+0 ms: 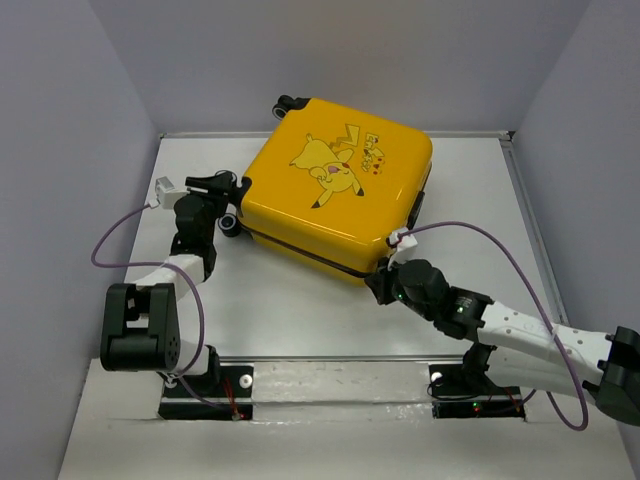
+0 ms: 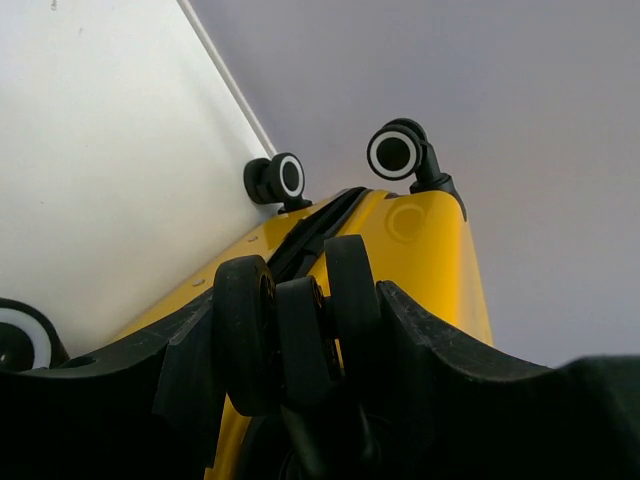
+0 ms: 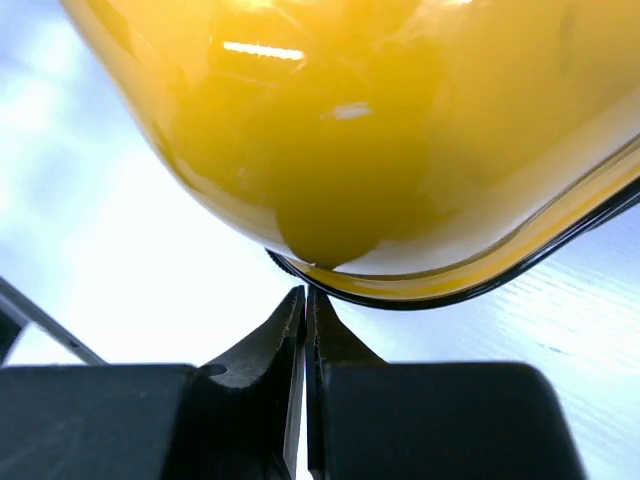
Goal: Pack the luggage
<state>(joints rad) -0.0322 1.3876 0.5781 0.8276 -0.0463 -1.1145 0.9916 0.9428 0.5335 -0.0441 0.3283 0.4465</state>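
The luggage [image 1: 340, 190] is a yellow suitcase with a Pikachu print, lying flat and closed on the white table. My left gripper [image 1: 228, 192] is at its left side. In the left wrist view the left gripper [image 2: 300, 330] is shut around a black double wheel [image 2: 300, 320] of the luggage [image 2: 430, 260]. My right gripper [image 1: 380, 280] is at the near corner. In the right wrist view the right gripper [image 3: 305, 300] is shut and empty, its tips just below the black zipper trim [image 3: 470, 290] of the luggage [image 3: 380, 130].
The table [image 1: 290, 310] is walled by grey panels on the left, back and right. Two more black-and-white wheels [image 2: 290, 175] [image 2: 395, 153] stick out at the far end of the luggage. A metal rail [image 1: 340, 362] runs along the near edge.
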